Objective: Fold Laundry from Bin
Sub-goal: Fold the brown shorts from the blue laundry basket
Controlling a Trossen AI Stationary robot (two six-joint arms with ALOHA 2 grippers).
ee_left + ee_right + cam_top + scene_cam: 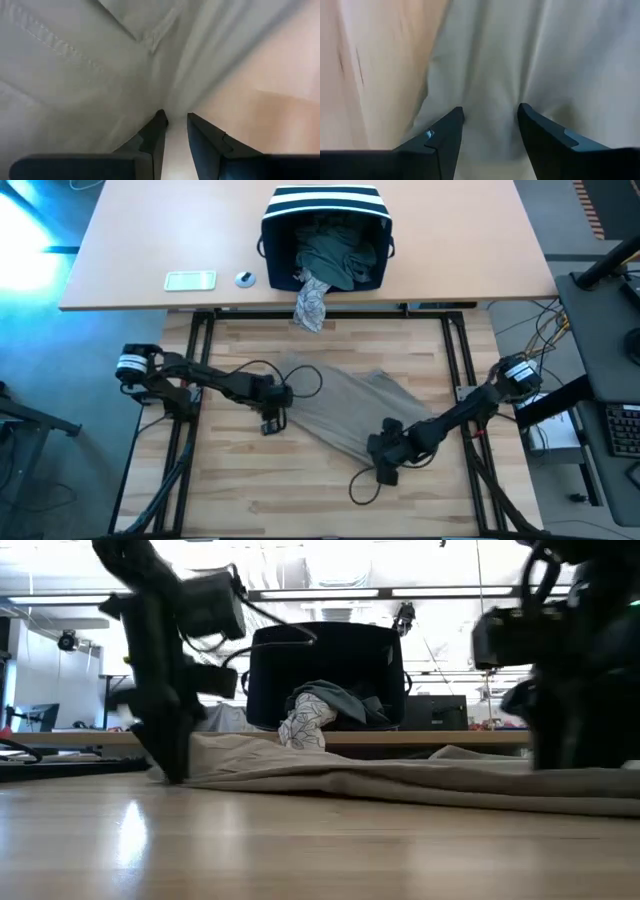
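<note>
We have the tan woven-cotton garment (355, 412) spread flat on the near wooden table (250, 500), running diagonally from far-left to near-right, between the two arms. The left gripper (275, 418) sits at its left edge, fingers (152, 137) down to a narrow gap right at the hem line; we can't tell whether any cloth is actually pinched. The right gripper (385, 465) is down on the near-right end, jaws fairly wide, pressing a small pucker of fabric up between them in the right wrist view, not yet closed on it. The soft navy fabric bin with white stripes (325, 230) lies tipped on the far table, dark teal garment (335, 255) inside, a grey-white patterned piece (312, 302) spilling over the table edge. Our read: the tan cloth is light, limp, low friction on wood, so it will drag and bunch rather than lift clean. Best holds are the stitched hem (55, 42) and corners, where doubled fabric gives the fingers something to bite.
</note>
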